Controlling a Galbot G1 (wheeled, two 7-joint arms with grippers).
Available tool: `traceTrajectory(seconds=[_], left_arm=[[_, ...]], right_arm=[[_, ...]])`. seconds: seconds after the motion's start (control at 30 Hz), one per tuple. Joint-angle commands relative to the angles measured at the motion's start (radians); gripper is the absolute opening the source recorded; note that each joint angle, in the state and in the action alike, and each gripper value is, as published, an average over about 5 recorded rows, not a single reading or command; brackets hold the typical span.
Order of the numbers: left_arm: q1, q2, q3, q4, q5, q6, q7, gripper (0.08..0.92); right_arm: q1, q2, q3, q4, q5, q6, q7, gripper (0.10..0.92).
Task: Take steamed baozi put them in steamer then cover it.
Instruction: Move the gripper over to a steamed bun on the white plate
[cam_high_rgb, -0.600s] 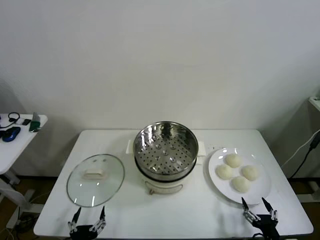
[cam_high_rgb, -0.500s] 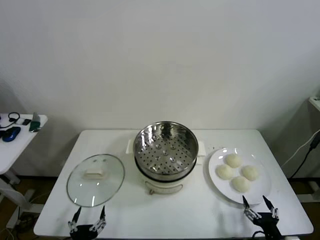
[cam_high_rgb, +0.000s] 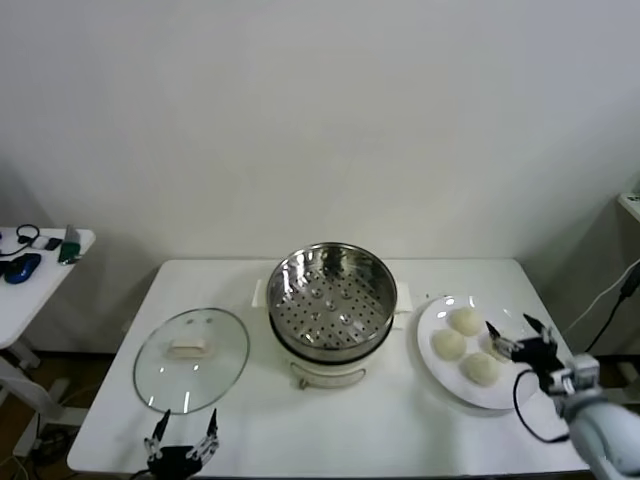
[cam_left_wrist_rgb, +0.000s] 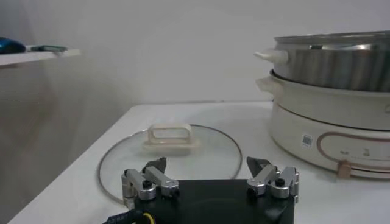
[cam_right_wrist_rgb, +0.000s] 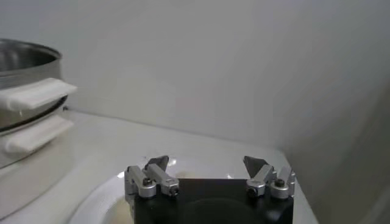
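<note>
Now | we are hovering our right gripper (cam_high_rgb: 512, 336), jaws spread and empty, over the small off-white round dough buns (cam_high_rgb: 483, 369) on the flat white plate (cam_high_rgb: 524, 392) | left gripper (cam_high_rgb: 183, 438) is waiting spread near the round clear glass lid (cam_high_rgb: 190, 360) | next we are needing a descent onto one bun, then a carry left to the shiny round steel steamer (cam_high_rgb: 331, 300).

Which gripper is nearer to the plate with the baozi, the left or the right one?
The right. The right gripper hovers open over the plate, above its far-right bun. The left gripper sits open at the table's near edge, by the glass cover.

My right gripper (cam_high_rgb: 518, 338) hangs raised with fingers spread wide; my left gripper (cam_high_rgb: 182, 440) waits low, fingers spread too.
</note>
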Motion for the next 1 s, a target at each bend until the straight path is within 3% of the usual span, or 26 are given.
traceTrajectory(seconds=[0.03, 0.27, 0.47, 0.67, 1.0], left_arm=[[0.001, 0.003, 0.004, 0.007, 0.001, -0.006, 0.002, 0.823], [-0.002, 0.000, 0.010, 0.010, 0.005, -0.010, 0.003, 0.823], [0.002, -0.002, 0.009, 0.012, 0.009, -0.019, 0.003, 0.823], [0.003, -0.008, 0.009, 0.016, 0.010, -0.025, 0.003, 0.823], [0.003, -0.013, 0.005, 0.031, 0.015, -0.028, 0.003, 0.823]], right_arm=[[0.510, -0.385, -0.486, -0.190, -0.246, 0.015, -0.460, 0.823], [1.205, -0.322, -1.198, -0.414, -0.383, 0.256, -0.782, 0.823], [1.611, -0.164, -1.671, -0.556, -0.320, 0.328, -0.917, 0.823], [1.632, -0.026, -1.766, -0.663, -0.296, 0.300, -0.924, 0.823], [1.422, 0.137, -1.619, -0.812, -0.310, 0.268, -0.852, 0.823]])
